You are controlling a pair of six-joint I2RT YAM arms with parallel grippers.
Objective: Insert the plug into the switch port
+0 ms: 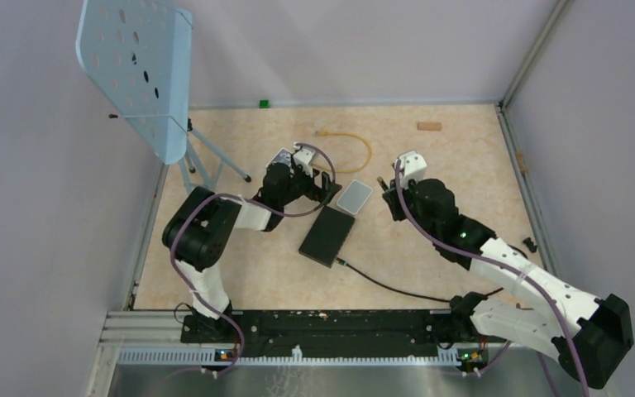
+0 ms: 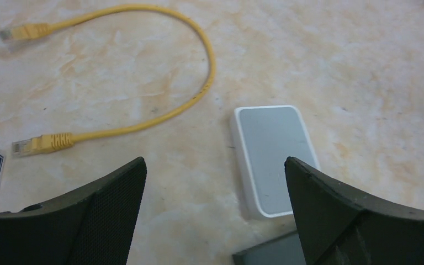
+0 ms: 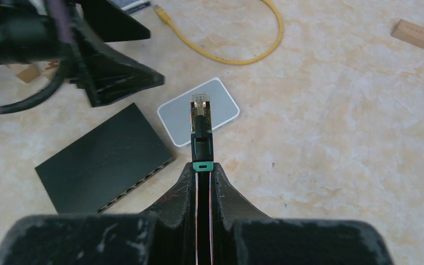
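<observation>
At the left, the left gripper [image 2: 214, 161] hangs wide open over the table [image 1: 256, 273] with nothing between its fingers. It looks down on the far corner of the box [image 3: 102, 157], with a yellow cable [image 2: 199, 83] beyond it. The box lies flat near the middle of the table, its long axis running from the near left to the far right as the top camera sees it. The ports [image 3: 138, 185] sit in a row along its thin long side, the side turned toward the right arm. Just right of the box's far end lies the card [image 3: 223, 107], close to it, though we cannot tell whether they touch.

Further right, the right gripper [image 3: 201, 168] is clamped on the plug [image 3: 200, 118], which sticks straight out past the fingertips, clear tip forward, over the card.

The left gripper is nearer the box, but the plug is on the right. From the plug, the ports lie to the left and back toward the arm bases. The plug points past the box's far end, not at the port side. We judge it must swing left, drop, and turn square to that side.
</observation>
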